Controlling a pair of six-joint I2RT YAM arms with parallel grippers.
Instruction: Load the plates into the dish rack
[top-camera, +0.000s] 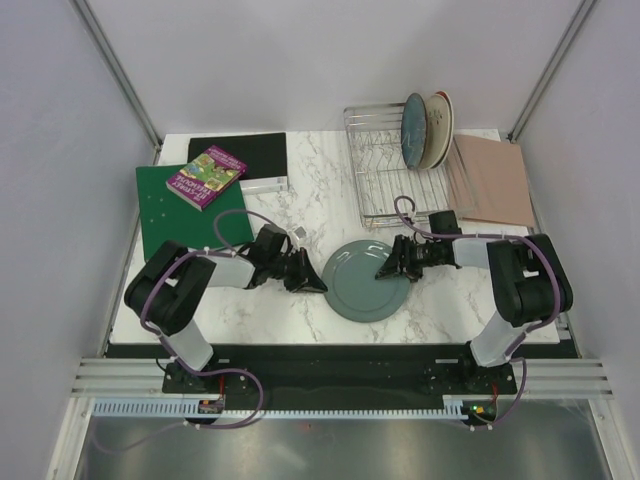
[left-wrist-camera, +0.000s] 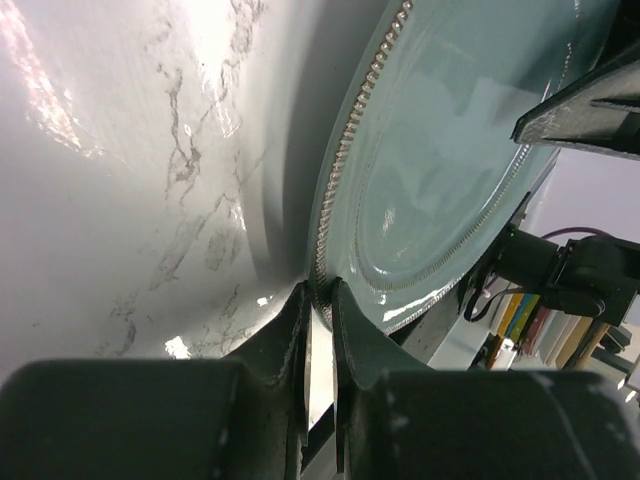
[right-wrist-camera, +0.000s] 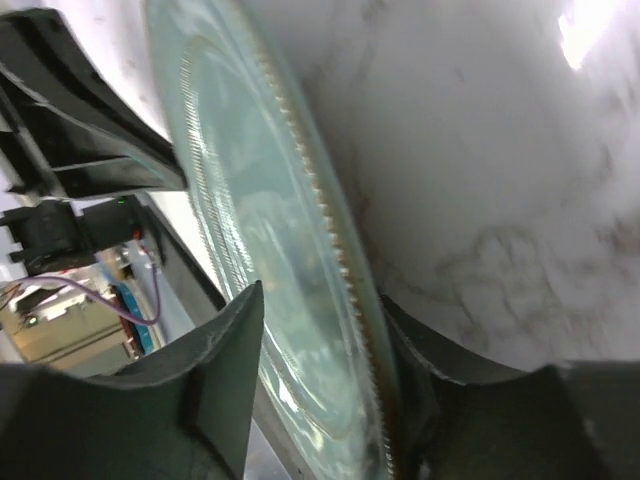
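Note:
A plain grey-green plate (top-camera: 366, 280) lies on the marble table between my two grippers. My left gripper (top-camera: 318, 283) is shut on its left rim; the left wrist view shows the jaws (left-wrist-camera: 318, 290) pinching the beaded rim of the plate (left-wrist-camera: 450, 150). My right gripper (top-camera: 385, 270) is open and straddles the right rim (right-wrist-camera: 320, 300), one finger over the plate's face (right-wrist-camera: 250, 180) and one under it. The silver wire dish rack (top-camera: 385, 170) stands at the back right. It holds the teal-blue plate (top-camera: 414, 130), the cream plate (top-camera: 435, 128) and the red-rimmed white plate (top-camera: 447, 112) upright.
A green binder (top-camera: 180, 215) with a book (top-camera: 206, 178) on it lies at the back left. A black mat (top-camera: 238, 148) lies behind it. A tan board (top-camera: 490, 180) lies right of the rack. A small white object (top-camera: 298, 233) sits near the left arm.

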